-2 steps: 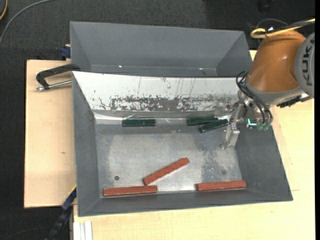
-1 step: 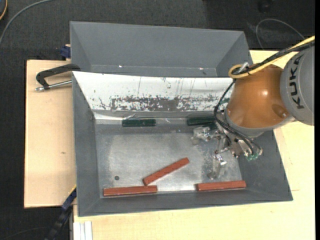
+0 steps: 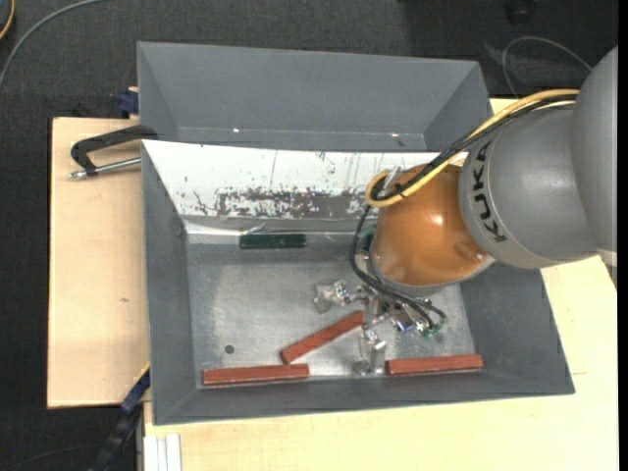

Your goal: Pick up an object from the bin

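My gripper (image 3: pixel 351 324) is low over the bin's floor, right of the middle, below the orange wrist cover. Its two metal fingers stand apart, one at the upper left (image 3: pixel 330 294) and one at the lower right (image 3: pixel 371 353). A slanted red-brown stick (image 3: pixel 316 341) lies on the floor, and its upper right end reaches in between the fingers. The gripper is open, not closed on the stick. A second red-brown stick (image 3: pixel 434 365) lies flat just right of the lower finger, along the front wall.
A third red-brown stick (image 3: pixel 255 373) lies along the front wall at the left. A dark green flat bar (image 3: pixel 273 241) rests at the foot of the back wall. A small dark speck (image 3: pixel 230 350) sits on the floor at the left.
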